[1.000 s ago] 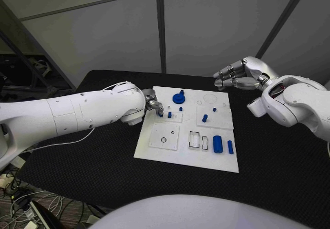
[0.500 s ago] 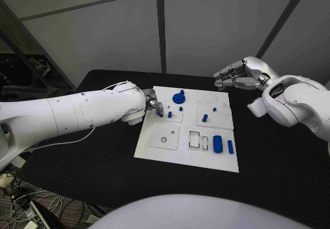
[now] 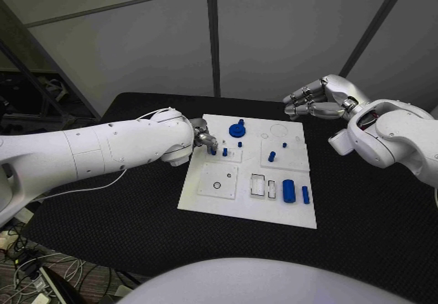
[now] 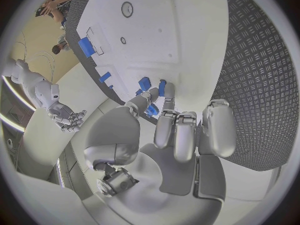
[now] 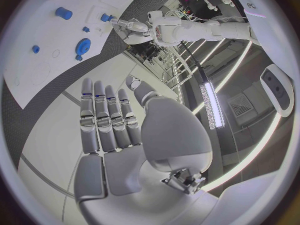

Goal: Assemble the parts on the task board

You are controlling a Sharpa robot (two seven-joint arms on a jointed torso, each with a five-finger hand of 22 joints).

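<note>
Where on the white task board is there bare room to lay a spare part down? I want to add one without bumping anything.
The white task board is bare along its near strip, below the ring-marked square plate, and at its far right corner. It is crowded at the far left, where the left hand works among small blue pegs beside the round blue knob.

Task board (image 3: 228, 206) sits mid tabletop (image 3: 365, 209); left hand (image 3: 202, 138) at its 10 o'clock edge, right hand (image 3: 315, 100) off its 1 o'clock corner.
</note>
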